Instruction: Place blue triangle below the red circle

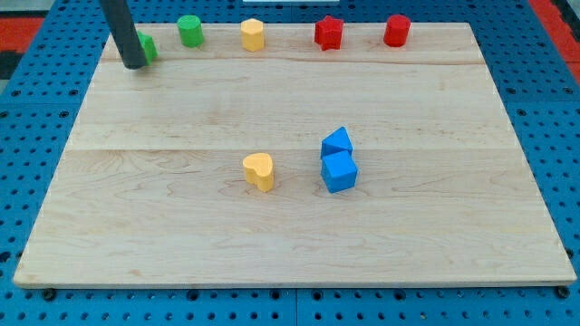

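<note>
The blue triangle (336, 142) sits mid-board, touching the blue cube (340, 172) just below it, well short of the red circle (396, 30) at the view's top right. Your job looks unstarted. The tip (133, 64), a bare rod with nothing to open, rests far left against a green block (148, 47).

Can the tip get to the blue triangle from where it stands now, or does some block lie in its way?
Probably yes. My tip stands at the view's top left, against a green block. The blue triangle lies mid-board, touching the blue cube below it. The board between shows bare; the yellow heart lies below that path.
</note>
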Motion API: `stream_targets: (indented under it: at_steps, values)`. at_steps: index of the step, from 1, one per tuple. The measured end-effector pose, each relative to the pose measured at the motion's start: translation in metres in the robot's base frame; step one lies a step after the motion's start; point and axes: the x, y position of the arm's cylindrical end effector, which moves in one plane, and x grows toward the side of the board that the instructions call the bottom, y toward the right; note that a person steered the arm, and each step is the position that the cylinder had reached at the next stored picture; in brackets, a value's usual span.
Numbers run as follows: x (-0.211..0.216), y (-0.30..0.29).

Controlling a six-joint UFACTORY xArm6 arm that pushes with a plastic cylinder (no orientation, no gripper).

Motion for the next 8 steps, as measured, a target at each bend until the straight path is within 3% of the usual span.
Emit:
stream_targets:
  at_steps: [2,4,7,8]
  values:
    - [-0.04,0.002]
    - [0.057,0.018]
    - [0.154,0.144]
    - [0.161,0.211]
